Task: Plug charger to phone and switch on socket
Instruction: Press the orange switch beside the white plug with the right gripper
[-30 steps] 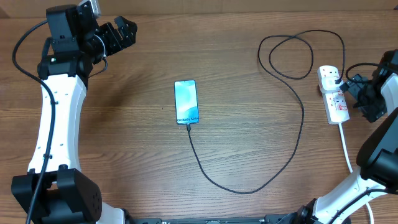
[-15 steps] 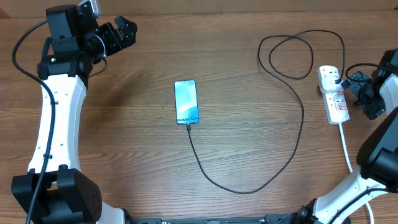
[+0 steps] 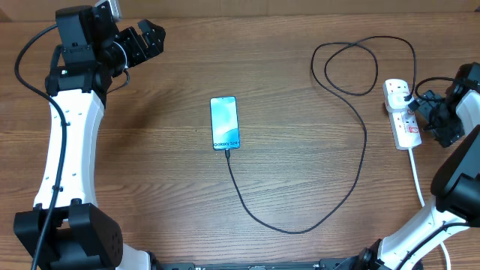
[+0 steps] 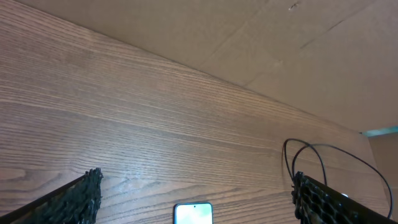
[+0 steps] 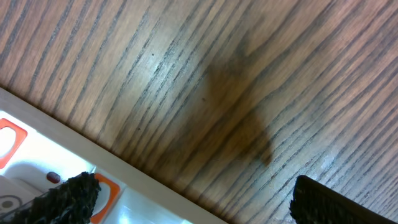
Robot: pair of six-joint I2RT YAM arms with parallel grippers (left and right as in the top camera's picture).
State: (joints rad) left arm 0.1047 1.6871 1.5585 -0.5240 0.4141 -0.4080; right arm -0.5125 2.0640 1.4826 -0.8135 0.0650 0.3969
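Note:
The phone (image 3: 225,123) lies flat mid-table, light blue screen up, with the thin black charger cable (image 3: 352,180) plugged into its near end. The cable loops right and back to a white plug in the white socket strip (image 3: 403,114) at the right. My right gripper (image 3: 430,114) is open, low beside the strip's right edge; its wrist view shows the strip's corner with an orange-red switch (image 5: 102,193) by one fingertip. My left gripper (image 3: 146,37) is open and empty at the far left, well away from the phone. The phone's top edge (image 4: 193,214) shows in the left wrist view.
The strip's white cord (image 3: 417,180) runs toward the table's front right. The charger cable forms loose loops (image 3: 352,67) at the back right, also seen in the left wrist view (image 4: 311,165). A cardboard wall (image 4: 249,37) stands behind the table.
My right gripper has shifted slightly by the socket strip, a touch up and back down. The left arm, phone and cable have not moved.

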